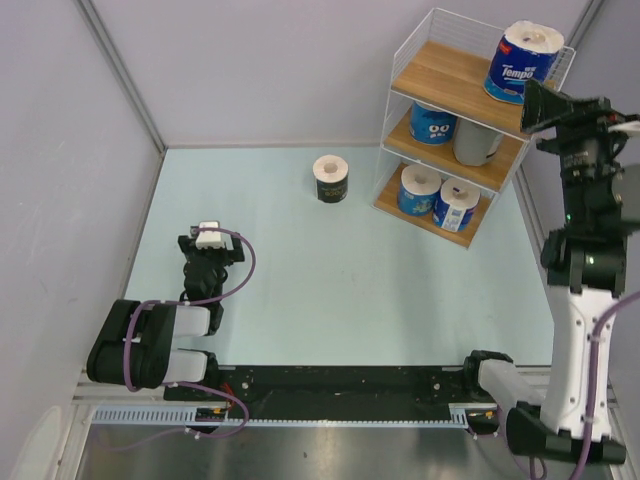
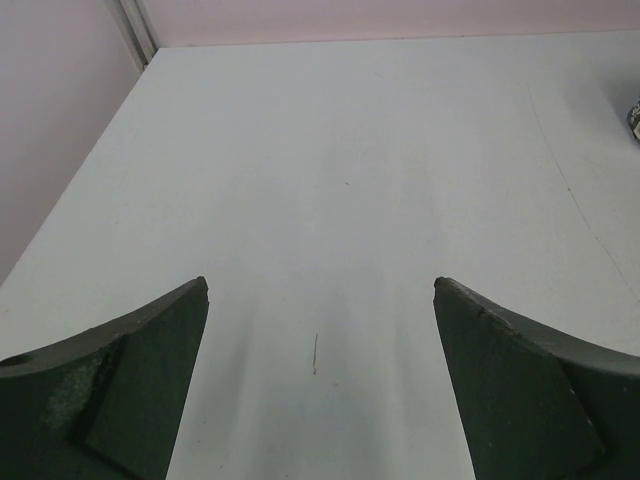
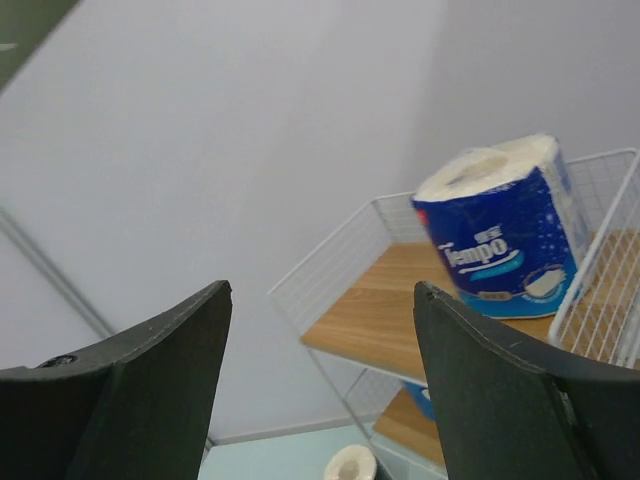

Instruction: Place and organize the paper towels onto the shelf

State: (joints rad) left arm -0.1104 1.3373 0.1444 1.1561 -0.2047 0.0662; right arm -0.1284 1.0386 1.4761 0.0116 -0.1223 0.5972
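The shelf (image 1: 448, 72) stands at the back right with paper towels on every tier. A blue roll (image 1: 522, 60) leans on the top board, a blue roll (image 1: 433, 122) and a grey roll (image 1: 476, 143) share the middle board, and two blue rolls (image 1: 418, 190) (image 1: 457, 204) sit on the bottom. A black roll (image 1: 331, 179) stands alone on the table. My right gripper (image 1: 530, 103) hovers just right of the top roll. In the right wrist view its jaws (image 3: 322, 290) are open and empty, with that roll (image 3: 505, 230) ahead to the right. My left gripper (image 1: 208, 232) rests open over bare table (image 2: 320, 290).
Grey walls close in the pale table (image 1: 300, 280) at the back and left. The shelf's white wire rim (image 3: 340, 250) runs along the top board. The black roll's white end (image 3: 350, 465) shows below the shelf in the right wrist view.
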